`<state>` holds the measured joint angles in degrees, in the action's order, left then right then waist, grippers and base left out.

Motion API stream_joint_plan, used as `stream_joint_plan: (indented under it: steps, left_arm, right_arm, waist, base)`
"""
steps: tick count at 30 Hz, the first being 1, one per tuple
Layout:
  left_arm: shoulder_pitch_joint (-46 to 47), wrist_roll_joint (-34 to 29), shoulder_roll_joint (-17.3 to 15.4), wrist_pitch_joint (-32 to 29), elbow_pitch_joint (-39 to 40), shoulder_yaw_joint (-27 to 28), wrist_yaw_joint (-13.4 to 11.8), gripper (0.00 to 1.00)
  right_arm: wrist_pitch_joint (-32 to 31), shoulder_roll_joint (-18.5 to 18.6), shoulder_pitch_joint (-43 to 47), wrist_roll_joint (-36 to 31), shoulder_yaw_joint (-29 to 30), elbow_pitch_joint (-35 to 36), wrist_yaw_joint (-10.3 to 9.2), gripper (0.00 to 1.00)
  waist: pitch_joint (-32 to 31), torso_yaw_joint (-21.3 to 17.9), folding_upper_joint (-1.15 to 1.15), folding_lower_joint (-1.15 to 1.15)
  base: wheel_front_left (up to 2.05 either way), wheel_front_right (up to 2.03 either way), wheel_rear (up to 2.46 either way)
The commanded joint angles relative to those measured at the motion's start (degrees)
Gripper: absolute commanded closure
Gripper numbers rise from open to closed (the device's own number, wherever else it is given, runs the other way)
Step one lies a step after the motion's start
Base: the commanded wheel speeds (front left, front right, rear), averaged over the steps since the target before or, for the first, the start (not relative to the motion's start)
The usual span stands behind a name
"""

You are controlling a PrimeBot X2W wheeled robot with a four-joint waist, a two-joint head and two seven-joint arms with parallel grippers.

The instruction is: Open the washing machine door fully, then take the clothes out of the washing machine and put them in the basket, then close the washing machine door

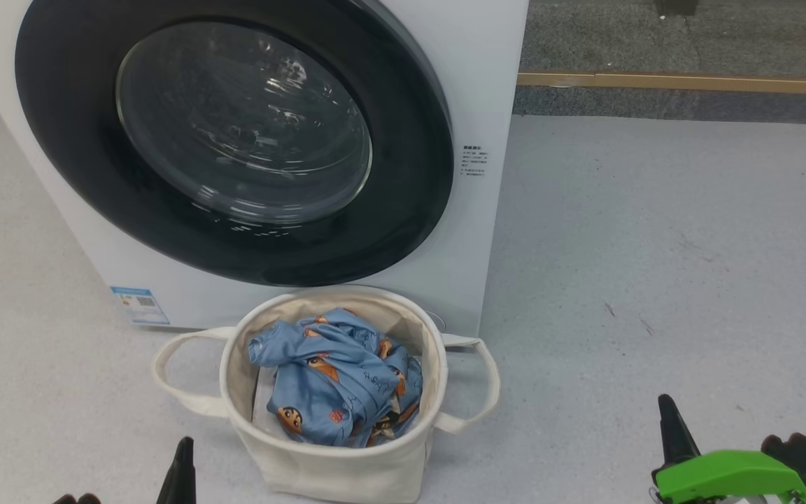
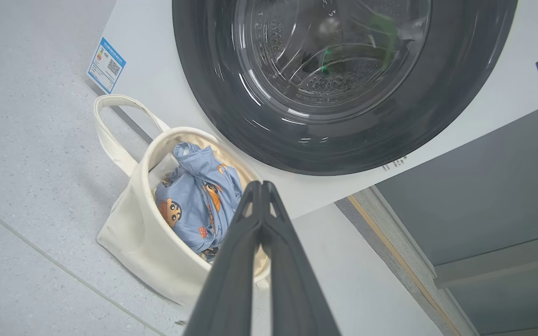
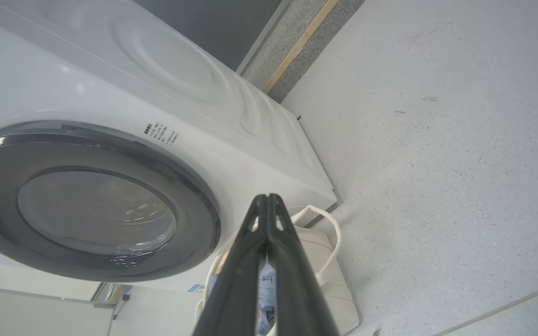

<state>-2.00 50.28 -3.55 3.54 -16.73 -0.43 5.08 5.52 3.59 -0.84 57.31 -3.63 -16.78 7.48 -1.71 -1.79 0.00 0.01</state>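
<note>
Pale speckled floor [image 1: 655, 245] (scuffed), grey low step, prob. carpeted.

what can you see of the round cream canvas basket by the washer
The round cream canvas basket is a soft tub with two loop handles, standing upright and open on the pale floor, just before the white front-loading washing machine. Crumpled light blue cartoon-print clothes fill it.

door [image 1: 403, 210]: glossy black, glass | basket [image 1: 347, 469]: matt canvas | clothes [image 1: 336, 381]: soft cloth

The left gripper [image 2: 260, 185] is seen with its fingers [image 2: 231, 261] pressed together. The right gripper [image 3: 267, 198] is likewise closed, its wrist [image 1: 725, 476] seemingly tilted, though cropped.
</note>
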Motion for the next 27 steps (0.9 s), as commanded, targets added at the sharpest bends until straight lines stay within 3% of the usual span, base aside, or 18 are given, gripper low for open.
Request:
stream_joint_plan:
  steps: [1,27]
  left_arm:
    - [3.02,1.67,-0.05,-0.35,2.17,1.69,0.32,1.0]
    - [5.31,19.42,0.27,-4.63,2.39,4.03,1.24,1.0]
  right_arm:
    - [-0.43,0.75,-3.02,1.63,-0.06,2.11,0.01,1.0]
    - [-4.81,0.77,-3.97,17.06,3.53,2.45,0.01,1.0]
  waist:
    - [0.04,0.04,0.0,0.0]
    - [0.86,0.81,0.0,0.0]
  base:
    - [0.0,0.0,0.0]
    - [0.0,0.0,0.0]
